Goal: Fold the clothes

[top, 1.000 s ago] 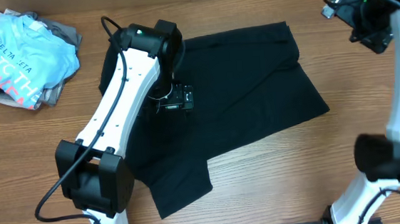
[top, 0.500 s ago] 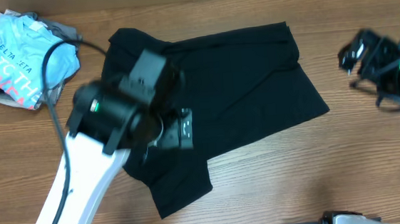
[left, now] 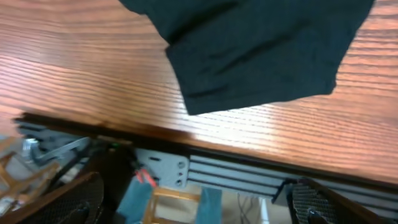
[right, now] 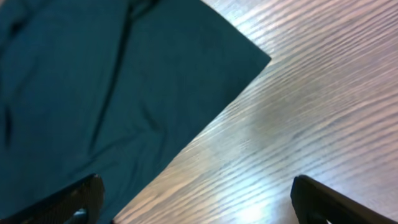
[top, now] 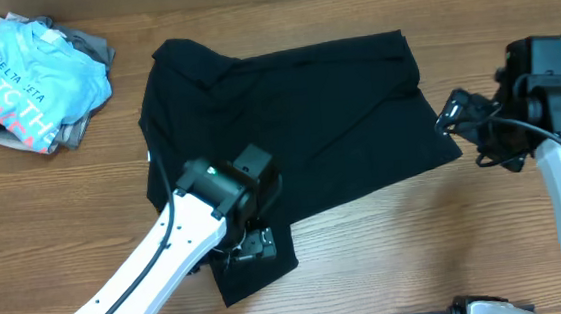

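A black garment lies spread flat on the wooden table, with a folded flap at its front left. My left gripper hovers over that front flap near the table's front edge. In the left wrist view the gripper is open and empty, with the black flap above it. My right gripper is at the garment's right corner. In the right wrist view it is open and empty, and the garment corner lies well ahead, nearer its right finger.
A pile of clothes with a light blue printed t-shirt on top sits at the back left. The table's front edge and the frame below it show in the left wrist view. Bare wood lies right of the garment.
My left arm has drawn back from the garment's upper middle to its front flap. My right arm has come down from the back right to the garment's right corner.
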Motion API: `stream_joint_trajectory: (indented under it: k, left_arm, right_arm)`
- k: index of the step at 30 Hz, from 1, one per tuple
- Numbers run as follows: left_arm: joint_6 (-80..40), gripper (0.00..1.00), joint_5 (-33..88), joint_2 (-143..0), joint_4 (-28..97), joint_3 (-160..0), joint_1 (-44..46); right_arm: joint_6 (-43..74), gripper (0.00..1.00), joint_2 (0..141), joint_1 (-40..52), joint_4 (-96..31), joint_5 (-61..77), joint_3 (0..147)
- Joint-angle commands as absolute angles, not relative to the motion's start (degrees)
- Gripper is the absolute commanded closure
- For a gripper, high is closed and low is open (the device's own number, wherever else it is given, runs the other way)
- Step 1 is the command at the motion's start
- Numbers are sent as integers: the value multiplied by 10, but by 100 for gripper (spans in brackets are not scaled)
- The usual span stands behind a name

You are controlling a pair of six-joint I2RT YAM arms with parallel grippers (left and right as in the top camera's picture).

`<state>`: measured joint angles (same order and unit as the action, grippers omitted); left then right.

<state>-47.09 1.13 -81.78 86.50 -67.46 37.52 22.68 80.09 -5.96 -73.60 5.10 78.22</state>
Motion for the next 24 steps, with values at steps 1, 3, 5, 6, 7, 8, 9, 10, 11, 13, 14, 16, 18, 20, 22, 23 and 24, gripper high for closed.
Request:
stream_joint_trajectory:
  k: [1, 3, 5, 6, 7, 8, 9, 10, 11, 13, 14, 16, 18, 20, 22, 23, 24]
  left_arm:
    - [-503, 0, 46, -816, 816, -616, 378]
    - [-505, 0, 52, -816, 784, -589, 376]
    - [-506, 0, 56, -816, 758, -560, 365]
    - [-506, 0, 54, -816, 752, -549, 356]
    - [-499, 0, 54, -816, 746, -537, 341]
    - [-491, 0, 54, -816, 742, -526, 325]
    - [-483, 0, 54, -816, 739, -517, 310]
    - [-471, 0, 57, -816, 734, -507, 290]
    - [-460, 0, 58, -816, 728, -498, 273]
    - [-430, 0, 67, -816, 710, -480, 242]
    - [-413, 0, 74, -816, 700, -472, 232]
    - [-385, 0, 89, -816, 664, -448, 219]
    - [-385, 0, 89, -816, 641, -427, 219]
    - [-386, 0, 95, -816, 616, -406, 219]
    - [-386, 0, 106, -816, 587, -385, 217]
    - [-386, 0, 111, -816, 575, -378, 217]
    - [-385, 0, 118, -816, 562, -369, 218]
  right_arm:
    - [227, 0, 825, -58, -713, 57, 761]
    - [227, 0, 839, -58, -705, 62, 761]
    - [227, 0, 854, -58, -693, 62, 761]
    - [227, 0, 861, -58, -690, 62, 761]
    - [227, 0, 865, -58, -688, 62, 761]
    - [227, 0, 869, -58, -686, 62, 761]
    - [227, 0, 872, -58, -684, 62, 761]
    - [227, 0, 874, -58, -682, 62, 761]
    - [227, 0, 875, -58, -681, 62, 761]
    - [227, 0, 875, -58, -677, 62, 761]
    - [227, 0, 875, -58, -675, 62, 761]
    - [227, 0, 875, -58, -669, 62, 761]
    - [227, 0, 875, -58, -665, 62, 761]
    - [227, 0, 875, -58, -661, 61, 761]
    - [227, 0, 875, -58, -658, 61, 761]
    - [227, 0, 875, -58, -657, 61, 761]
    - [227, 0, 875, -58, -656, 61, 761]
